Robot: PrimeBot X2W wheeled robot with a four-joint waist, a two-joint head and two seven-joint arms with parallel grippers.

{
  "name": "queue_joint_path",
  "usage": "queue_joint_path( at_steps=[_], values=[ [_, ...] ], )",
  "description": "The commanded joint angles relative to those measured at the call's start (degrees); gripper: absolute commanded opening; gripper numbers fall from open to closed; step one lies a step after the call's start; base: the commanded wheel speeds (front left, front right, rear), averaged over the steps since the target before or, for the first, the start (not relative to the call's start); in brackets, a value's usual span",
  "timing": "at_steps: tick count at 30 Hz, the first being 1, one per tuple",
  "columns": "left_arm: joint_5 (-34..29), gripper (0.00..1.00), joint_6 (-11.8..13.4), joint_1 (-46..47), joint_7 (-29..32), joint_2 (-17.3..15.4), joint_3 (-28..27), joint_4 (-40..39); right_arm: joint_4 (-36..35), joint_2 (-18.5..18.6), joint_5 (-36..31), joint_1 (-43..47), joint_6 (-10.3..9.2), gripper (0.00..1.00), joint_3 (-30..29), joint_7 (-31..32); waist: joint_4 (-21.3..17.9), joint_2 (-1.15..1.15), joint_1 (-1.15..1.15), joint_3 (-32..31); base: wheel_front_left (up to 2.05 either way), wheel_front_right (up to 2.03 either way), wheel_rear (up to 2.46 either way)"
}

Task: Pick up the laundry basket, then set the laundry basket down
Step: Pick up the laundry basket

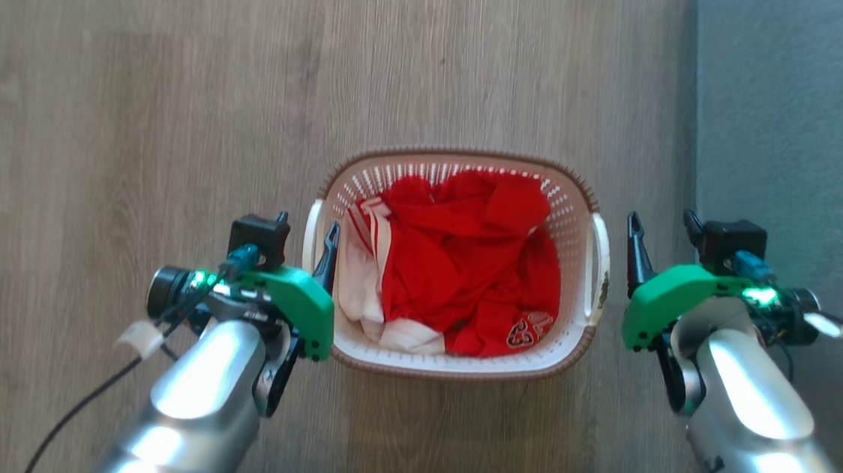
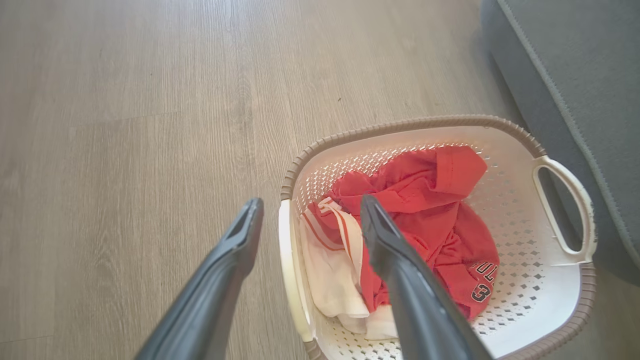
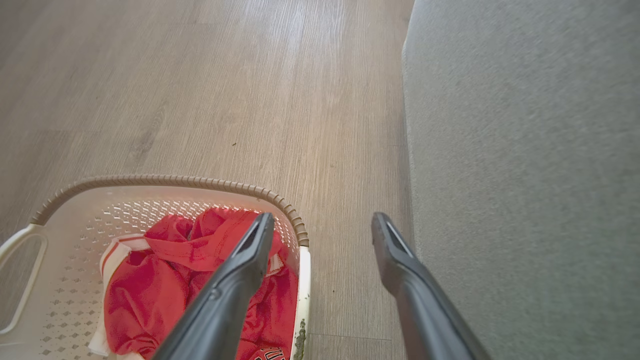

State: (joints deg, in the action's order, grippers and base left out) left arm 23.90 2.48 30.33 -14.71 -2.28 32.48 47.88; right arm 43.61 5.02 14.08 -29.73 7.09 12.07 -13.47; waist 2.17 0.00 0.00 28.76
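The laundry basket [image 1: 456,368], white with a brown woven rim, stands on the wooden floor with red and white clothes [image 1: 464,270] inside. My left gripper [image 1: 307,224] is open over the basket's left handle [image 1: 310,237]. In the left wrist view that handle [image 2: 289,260] lies in the gap of the left gripper [image 2: 310,204], one finger outside the basket [image 2: 400,124] and one over the clothes [image 2: 430,200]. My right gripper [image 1: 661,219] is open, just right of the right handle [image 1: 599,258]. In the right wrist view the right gripper [image 3: 324,218] hangs above the basket's [image 3: 150,179] right handle [image 3: 303,285].
A grey upholstered piece [image 1: 800,108] runs along the right side, close to the right gripper; it also shows as grey fabric [image 3: 525,150] in the right wrist view. Bare wooden floor [image 1: 177,97] stretches ahead and to the left. Cables hang from both wrists.
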Motion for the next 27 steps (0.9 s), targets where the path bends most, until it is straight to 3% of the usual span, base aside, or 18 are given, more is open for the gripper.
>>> queue_joint_path(
  at_steps=[1,13,27],
  values=[
    [0.4,1.0,-0.1,1.7,-0.3,-0.6,-0.9,-0.3,-0.1,0.4,0.4,-0.8,0.4,1.0,1.7,0.2,0.0,0.0,0.0,2.6,0.0,0.0,0.0],
    [5.1,1.0,-0.4,10.4,-0.3,-0.6,5.9,9.2,12.0,0.2,6.4,-9.5,0.4,1.0,9.1,3.9,-0.2,0.0,0.0,10.9,0.0,0.0,0.0],
    [10.4,1.0,-2.4,15.8,0.2,-0.6,13.7,17.9,17.0,-0.6,10.8,-13.7,0.4,1.0,14.1,3.5,-0.3,0.0,0.0,15.5,0.0,0.0,0.0]
  ],
)
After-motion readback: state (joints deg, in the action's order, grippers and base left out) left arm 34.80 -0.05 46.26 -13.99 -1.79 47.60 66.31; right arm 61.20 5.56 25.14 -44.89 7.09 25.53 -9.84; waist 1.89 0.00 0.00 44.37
